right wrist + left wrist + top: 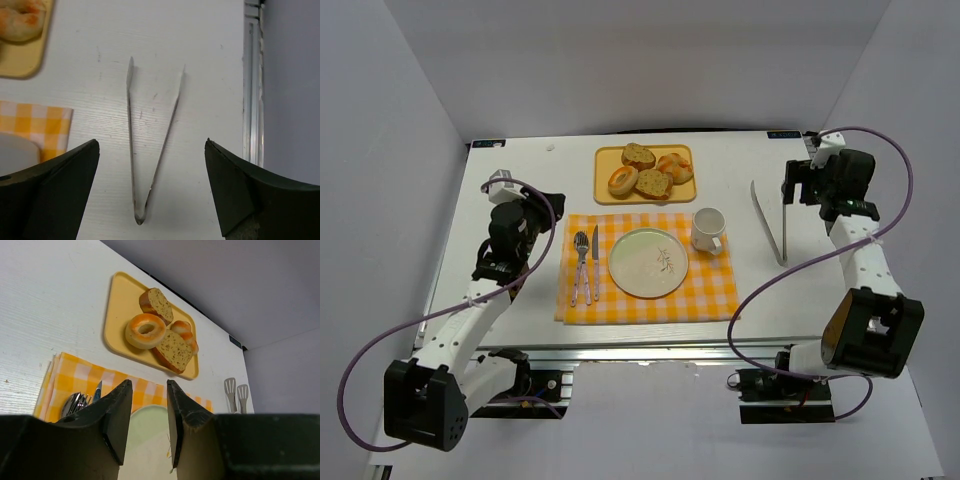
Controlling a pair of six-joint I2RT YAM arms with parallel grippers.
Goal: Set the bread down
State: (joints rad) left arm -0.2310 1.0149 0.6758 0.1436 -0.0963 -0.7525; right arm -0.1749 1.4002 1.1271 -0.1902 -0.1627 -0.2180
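Bread (pixel 645 172) on yellow tray (pixel 603 160), upper centre, well apart from left gripper (pixel 542 207) at mid-left: half-open, empty, angled toward it. Right gripper (pixel 151 145) wide open over tongs (pixel 131 150), empty.

Left arm (pixel 470 320): rises from its base at the near edge, forearm leaning forward and inward. The wrist is bent so the left gripper (pixel 542 205) points away from the base. Its jaws stand partly apart with a narrow gap, and its fingers (pixel 116 426) are roughly parallel. Nothing is between them.

Right arm (pixel 860 270): upper link stands steeply over its base, with the wrist carried far forward. The right gripper (pixel 798 186) is turned inward, toward the left arm's side. Its jaws are spread wide, one dark finger at each lower corner of the wrist view. Nothing is gripped.
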